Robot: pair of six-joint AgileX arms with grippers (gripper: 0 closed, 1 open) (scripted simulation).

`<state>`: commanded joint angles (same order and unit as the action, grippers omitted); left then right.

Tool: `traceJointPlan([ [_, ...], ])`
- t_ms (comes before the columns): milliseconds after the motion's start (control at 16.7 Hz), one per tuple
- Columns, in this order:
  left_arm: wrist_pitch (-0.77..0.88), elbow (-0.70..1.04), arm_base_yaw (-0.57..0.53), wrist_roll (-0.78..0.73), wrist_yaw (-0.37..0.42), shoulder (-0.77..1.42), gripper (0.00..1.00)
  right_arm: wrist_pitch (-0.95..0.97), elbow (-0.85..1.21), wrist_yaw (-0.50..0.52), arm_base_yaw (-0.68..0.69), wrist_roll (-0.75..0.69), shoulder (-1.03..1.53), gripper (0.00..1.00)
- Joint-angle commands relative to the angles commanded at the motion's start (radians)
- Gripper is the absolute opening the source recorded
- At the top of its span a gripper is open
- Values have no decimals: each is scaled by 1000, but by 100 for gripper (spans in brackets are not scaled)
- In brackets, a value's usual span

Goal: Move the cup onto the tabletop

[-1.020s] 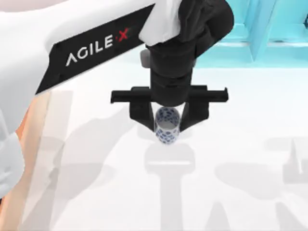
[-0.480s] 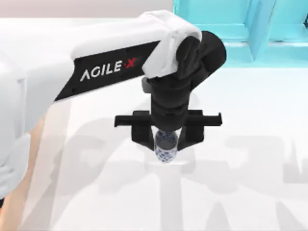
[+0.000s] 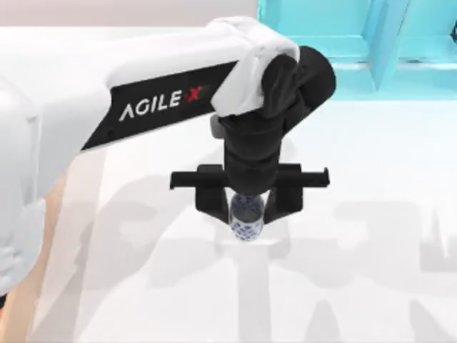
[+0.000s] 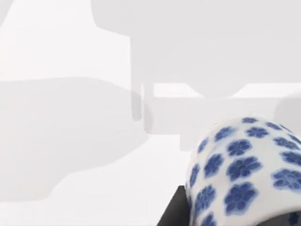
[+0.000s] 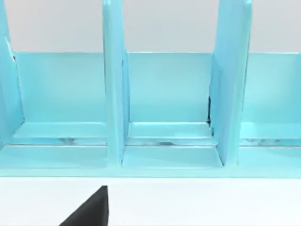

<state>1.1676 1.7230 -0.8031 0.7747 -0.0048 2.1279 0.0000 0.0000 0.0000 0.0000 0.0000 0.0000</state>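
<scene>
As the cup (image 3: pixel 246 221) is small, handleless and glazed-looking, it is judged light, rigid, breakable and rather slippery, so a firm hold on the side wall is called for, not on the rim. The left hand (image 3: pixel 247 213) is seen closed on the cup, one black finger pressed on each side of the wall, over the bench (image 3: pixel 371 214). In the top view the cup is held in front of the light blue shelf unit (image 3: pixel 343 43), well apart from it, near the middle of the bench. Whether the base is touching the bench or hanging just above it cannot be told. In the left wrist view the cup (image 4: pixel 244 174) is shown tilted toward the camera with its blue flower pattern, the white bench surface (image 4: pixel 70 141) and grey shadows behind it. A cylinder this narrow is judged easy to tip; it should be released only with the base flat and the fingers opened evenly. A squeeze at mid height is judged safest, since a grip near the lip could let it pivot or slide out. The orange-brown tray edge (image 3: pixel 43 236) is glimpsed far left of the cup, half hidden by the arm. The right arm is parked facing the shelf unit (image 5: pixel 164 103); a black finger tip (image 5: pixel 91 209) is shown in its wrist view, hand state cannot be told.
</scene>
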Motion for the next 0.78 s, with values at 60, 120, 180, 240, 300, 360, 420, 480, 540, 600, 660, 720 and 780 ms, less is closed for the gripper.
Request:
traceJointPlan([
  [60,0,0,0,0,0,0,53,0,0,0,0,0,0,100],
  [120,0,0,0,0,0,0,60,0,0,0,0,0,0,100],
  [180,0,0,0,0,0,0,68,0,0,0,0,0,0,100],
  [240,0,0,0,0,0,0,75,0,0,0,0,0,0,100],
  [300,0,0,0,0,0,0,83,0,0,0,0,0,0,100],
  [360,0,0,0,0,0,0,90,0,0,0,0,0,0,100],
  [420,0,0,0,0,0,0,98,0,0,0,0,0,0,100],
  [480,0,0,0,0,0,0,100,0,0,0,0,0,0,100],
  [540,0,0,0,0,0,0,100,0,0,0,0,0,0,100],
  [600,0,0,0,0,0,0,100,0,0,0,0,0,0,100],
  [660,0,0,0,0,0,0,100,0,0,0,0,0,0,100],
  [720,0,0,0,0,0,0,100,0,0,0,0,0,0,100],
  [780,0,0,0,0,0,0,100,0,0,0,0,0,0,100],
])
